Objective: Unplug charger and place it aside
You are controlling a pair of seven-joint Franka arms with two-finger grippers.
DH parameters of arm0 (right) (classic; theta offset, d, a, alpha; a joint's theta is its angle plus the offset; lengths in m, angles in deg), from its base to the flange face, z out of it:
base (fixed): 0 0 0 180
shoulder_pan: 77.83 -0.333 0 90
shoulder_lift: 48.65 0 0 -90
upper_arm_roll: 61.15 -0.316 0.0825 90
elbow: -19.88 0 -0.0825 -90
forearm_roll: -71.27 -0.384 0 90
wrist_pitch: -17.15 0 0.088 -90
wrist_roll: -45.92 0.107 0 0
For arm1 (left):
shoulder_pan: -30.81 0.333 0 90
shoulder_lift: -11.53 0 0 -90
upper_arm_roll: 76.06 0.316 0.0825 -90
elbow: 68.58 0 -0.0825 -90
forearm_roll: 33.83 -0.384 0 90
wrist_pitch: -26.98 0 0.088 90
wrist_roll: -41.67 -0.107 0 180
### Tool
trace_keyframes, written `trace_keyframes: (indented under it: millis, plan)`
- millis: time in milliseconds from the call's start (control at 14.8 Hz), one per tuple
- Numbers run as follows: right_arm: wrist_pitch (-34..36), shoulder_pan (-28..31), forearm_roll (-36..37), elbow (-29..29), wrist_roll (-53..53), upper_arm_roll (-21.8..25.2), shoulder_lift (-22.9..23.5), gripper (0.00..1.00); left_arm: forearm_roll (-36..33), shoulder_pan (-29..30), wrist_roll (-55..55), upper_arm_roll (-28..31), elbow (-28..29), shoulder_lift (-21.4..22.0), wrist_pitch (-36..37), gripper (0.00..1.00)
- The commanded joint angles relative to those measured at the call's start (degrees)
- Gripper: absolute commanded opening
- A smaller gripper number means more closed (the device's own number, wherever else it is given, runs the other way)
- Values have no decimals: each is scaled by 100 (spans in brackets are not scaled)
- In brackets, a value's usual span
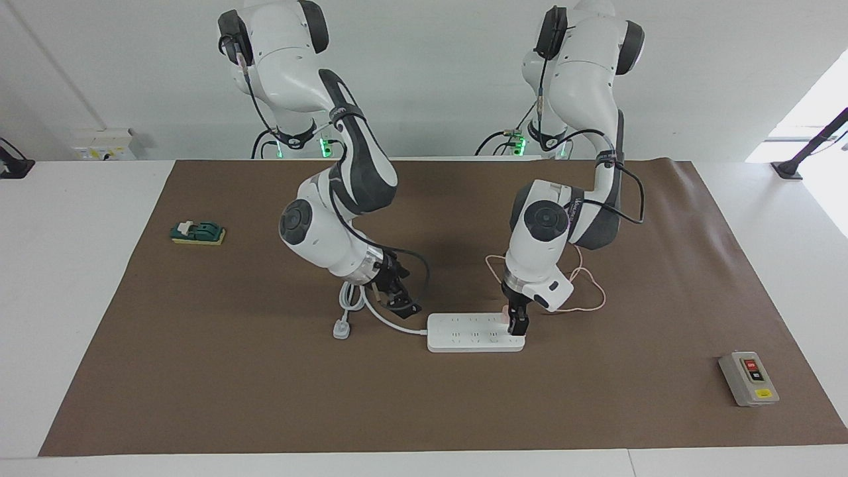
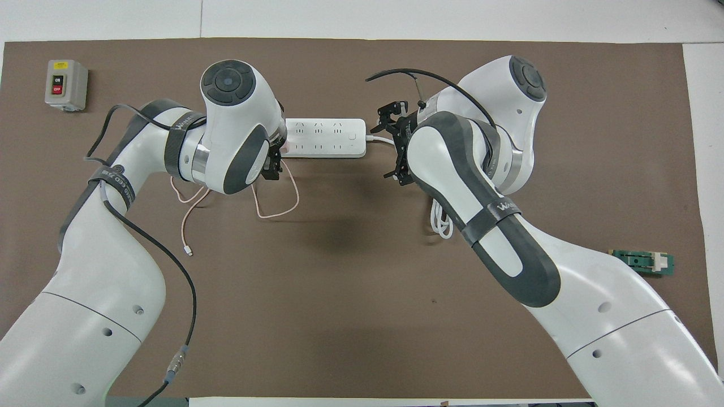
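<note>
Currently my left gripper (image 1: 517, 324) is positioned at the charger (image 1: 507, 311), which is plugged into the end socket of the white power strip (image 1: 474, 333) toward the left arm's end of the table. My fingers are spread wide and nothing is gripped. In the facing view the dark fingers (image 1: 519, 326) overlap the charger body; whether they touch it cannot be determined. In the overhead view my left gripper (image 2: 272, 164) is largely covered by my own wrist, and only a sliver of the charger (image 2: 284, 148) shows at the strip's end.

The charger's thin pink cable (image 2: 276, 198) loops on the brown mat (image 1: 424, 411) nearer to the robots than the strip, and its loose connector end lies flat on the mat.

My right gripper (image 1: 399, 299) is over the thick white cord (image 1: 387, 321) where it leaves the strip toward the right arm's end of the table. Its fingers are spread apart and hold nothing. The cord's bundled coil and white plug (image 1: 341, 329) lie on the mat just beside this gripper.

A grey box with red and black buttons (image 1: 748, 378) rests near the mat corner at the left arm's end. A small green item (image 1: 197, 232) rests at the right arm's end.
</note>
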Motion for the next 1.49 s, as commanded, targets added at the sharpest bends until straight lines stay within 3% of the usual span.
trace_keyframes:
  millis: [0,135,271,474,745,813,1016,1151,1287,1422]
  plan:
    - [24,-156,-355,-68,-302,13,-110,100,-138,-64,184,75,32,31,-5,100]
    - [516,-201,-189,-875,323,48,416,100,-147,-37,184,67,32,31,65,100]
    - [597,-263,-30,-1238,596,22,638,100,-138,-28,184,67,24,49,162,99]
    - [930,-184,-47,-2106,755,13,1418,100,-112,-37,210,67,-29,66,171,94]
    - [966,-131,-205,-2697,1044,13,1877,100,-103,-46,210,67,-73,101,180,89]
    - [914,-114,-214,-2951,1046,5,2182,100,-103,-55,210,67,-73,101,180,86]
    - [1045,97,-214,-3603,1063,-4,2677,100,-112,-64,193,67,-73,101,171,71]
    - [967,141,-214,-3612,1063,-22,2704,100,-121,-64,175,67,-73,101,171,45]
    - [757,159,-232,-3604,1089,-257,2765,100,-130,-64,149,67,-73,93,171,32]
    - [746,159,-241,-3586,1308,-364,2748,100,-121,-55,140,67,-73,101,171,29]
